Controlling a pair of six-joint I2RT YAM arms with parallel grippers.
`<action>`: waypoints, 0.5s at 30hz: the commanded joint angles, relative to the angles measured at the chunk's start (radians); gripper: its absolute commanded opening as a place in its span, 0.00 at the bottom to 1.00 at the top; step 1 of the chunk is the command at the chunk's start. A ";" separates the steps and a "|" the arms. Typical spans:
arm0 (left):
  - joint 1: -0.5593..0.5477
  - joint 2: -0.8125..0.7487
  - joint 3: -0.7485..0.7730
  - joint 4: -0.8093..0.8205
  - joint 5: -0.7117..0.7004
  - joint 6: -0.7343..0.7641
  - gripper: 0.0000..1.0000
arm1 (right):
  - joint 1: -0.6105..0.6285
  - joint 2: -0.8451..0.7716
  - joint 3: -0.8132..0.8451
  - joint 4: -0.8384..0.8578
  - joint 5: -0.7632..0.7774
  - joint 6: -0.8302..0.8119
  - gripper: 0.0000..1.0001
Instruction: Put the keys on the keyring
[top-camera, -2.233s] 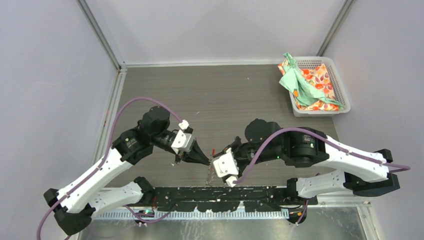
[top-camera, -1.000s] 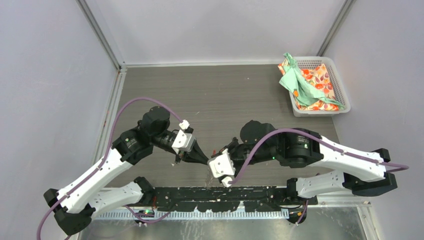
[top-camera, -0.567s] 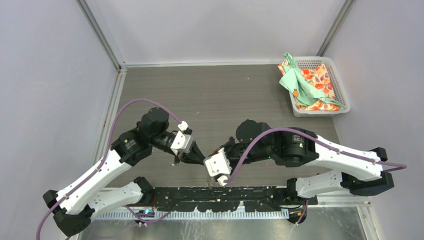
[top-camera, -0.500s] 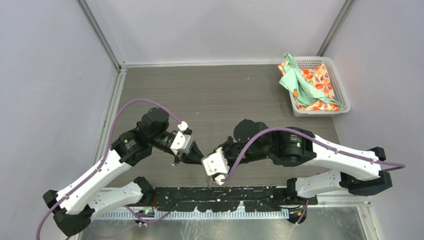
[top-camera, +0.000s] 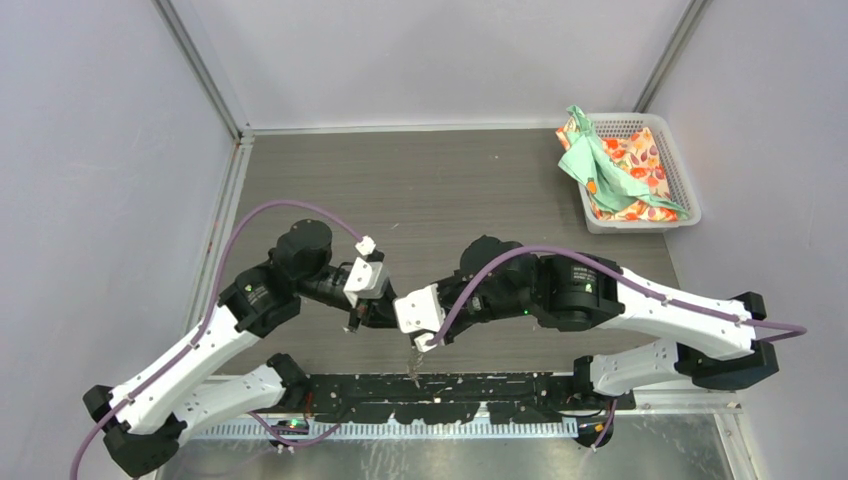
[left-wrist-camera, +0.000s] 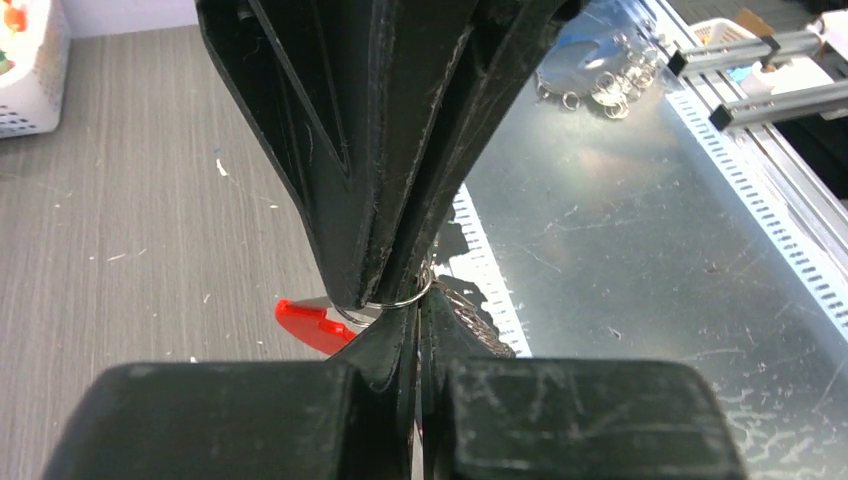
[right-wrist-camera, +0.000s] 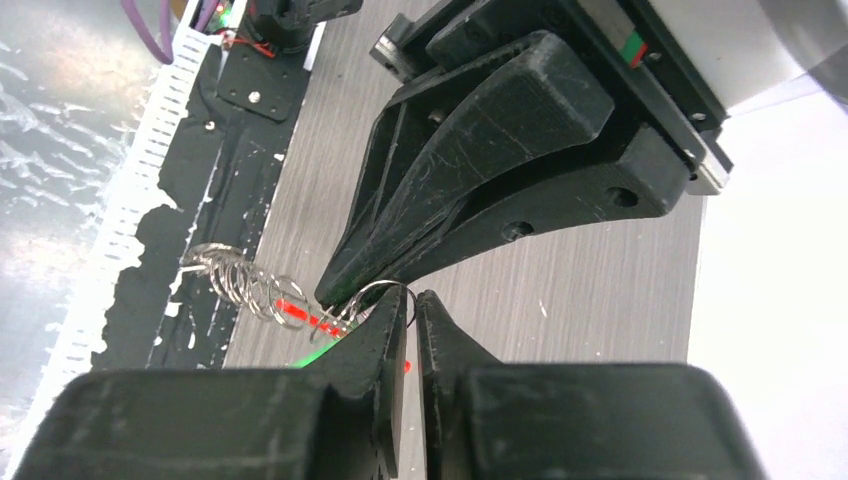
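Near edge: both arms are reaching over the black mounting rail (top-camera: 500, 385), fingertips meeting just beyond it, above the table (top-camera: 450, 190).

Left gripper (left-wrist-camera: 418, 325) is clamping fully closed on the keyring (left-wrist-camera: 400, 299), whose thin wire loop is sticking out right at the tips. Red tab (left-wrist-camera: 312, 325) is dangling on one side and the chain (right-wrist-camera: 240, 280) is trailing off the other. So the keyring is hanging in the air between the two grippers, not lying on the table.

Right gripper (right-wrist-camera: 411, 305) is sitting tip-to-tip against it, jaws nearly together with only a thin slit showing. The wire loop is crossing its tips, but can't tell if it is pinching anything.

Green tag (right-wrist-camera: 322, 351) is peeking out just below the loop. The key blade is hidden, so can't tell if it's threaded on. Black-tagged key isn't showing anywhere.

Handling, my read:
- **Weight:** everything is light, so it's not an issue.
- **Wire loop:** thin, springy, slick metal, likely rolling or popping out of flat pads unless pinched across the wire near the split.
- **Chain and tab:** floppy and swinging freely, so poor grip points for threading.
- **Keys:** tiny and stiff, best held by the plastic tag or head, leaving the hole clear.
- **Risk:** a key slipping off if either pinch loosens.

Far right corner: basket (top-camera: 683, 170) holding a cloth (top-camera: 600, 170), well apart and not involved.
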 joint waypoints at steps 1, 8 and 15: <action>-0.001 -0.023 0.002 0.202 -0.071 -0.145 0.00 | 0.003 -0.045 0.002 0.096 0.038 0.063 0.18; 0.000 -0.028 -0.010 0.242 -0.052 -0.185 0.00 | 0.002 -0.035 0.065 0.058 0.051 0.067 0.27; 0.000 -0.046 -0.021 0.274 -0.048 -0.205 0.00 | 0.001 0.006 0.179 -0.045 0.071 0.089 0.32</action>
